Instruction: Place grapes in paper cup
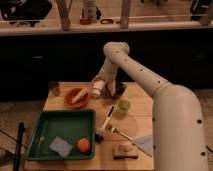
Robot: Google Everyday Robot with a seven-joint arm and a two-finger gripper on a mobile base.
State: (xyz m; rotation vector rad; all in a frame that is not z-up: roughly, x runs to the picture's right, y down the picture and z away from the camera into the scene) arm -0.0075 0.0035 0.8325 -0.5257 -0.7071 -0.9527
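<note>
Wooden table [140, 102] below a dark counter. Big white arm [145, 80] up from the right, bent at the top, pointing down over the far side. Gripper [103, 85] well above the table there. Paper cup [97, 90] tipped sideways, between the orange bowl [76, 96] and the dark bowl [119, 90]. Not clear whether gripped or loose.
</note>
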